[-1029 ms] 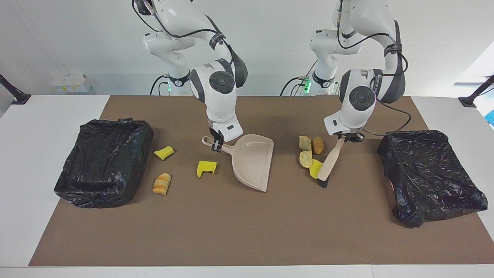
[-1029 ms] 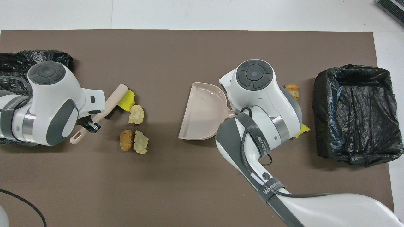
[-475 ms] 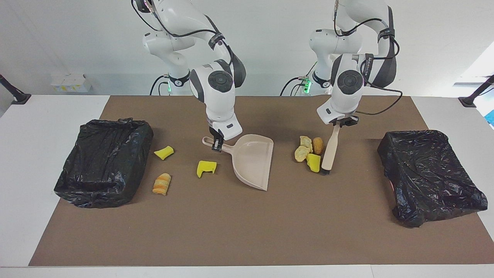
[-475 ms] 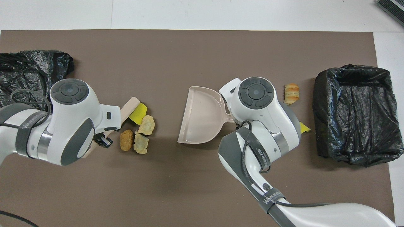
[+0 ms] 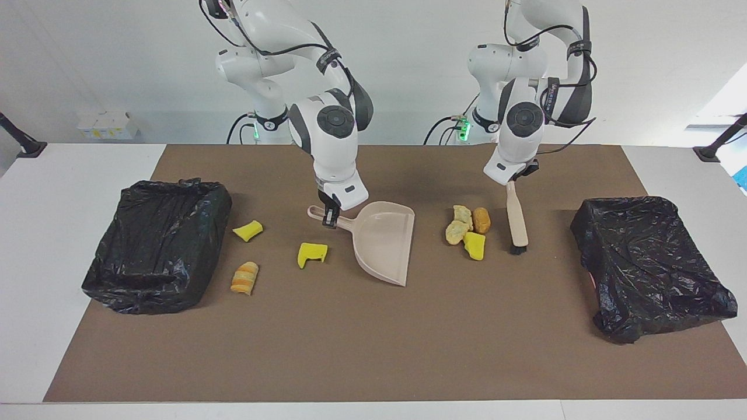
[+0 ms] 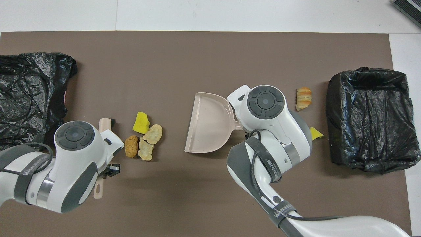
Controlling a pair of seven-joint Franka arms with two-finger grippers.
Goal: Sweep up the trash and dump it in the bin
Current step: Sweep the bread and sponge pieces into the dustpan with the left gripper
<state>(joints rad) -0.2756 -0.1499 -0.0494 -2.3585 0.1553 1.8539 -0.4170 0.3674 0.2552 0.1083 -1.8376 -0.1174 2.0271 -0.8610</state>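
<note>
Grips the brush (image 5: 516, 219) by the top of its handle with the left gripper (image 5: 516, 182), fingers shut on it, bristles hanging down at the mat (image 5: 373, 350) (contact with the mat not certain). Places the brush at 3 o'clock of the four-piece trash cluster (image 5: 468, 231) in the facing view, just beside it and apart, apparently so that a stroke toward 9 o'clock drives the pieces at the pan.

Clamps the dustpan (image 5: 382, 242) by its handle with the right gripper (image 5: 330, 216), fingers shut on the handle. Sets the pan at 9 o'clock of the cluster, open lip turned toward it, hence ready as a catcher.

Leaves three more scraps loose at 9 o'clock of the pan: a yellow chunk (image 5: 311, 254) near the handle, a second yellow chunk (image 5: 248, 230) and an orange-striped lump (image 5: 244, 277) close to the lined bin (image 5: 157, 245) at the right arm's end. Shows a second lined bin (image 5: 648, 262) at 3 o'clock of the brush.

Judged step: sweeping the cluster into the pan, nothing in the pan yet
</note>
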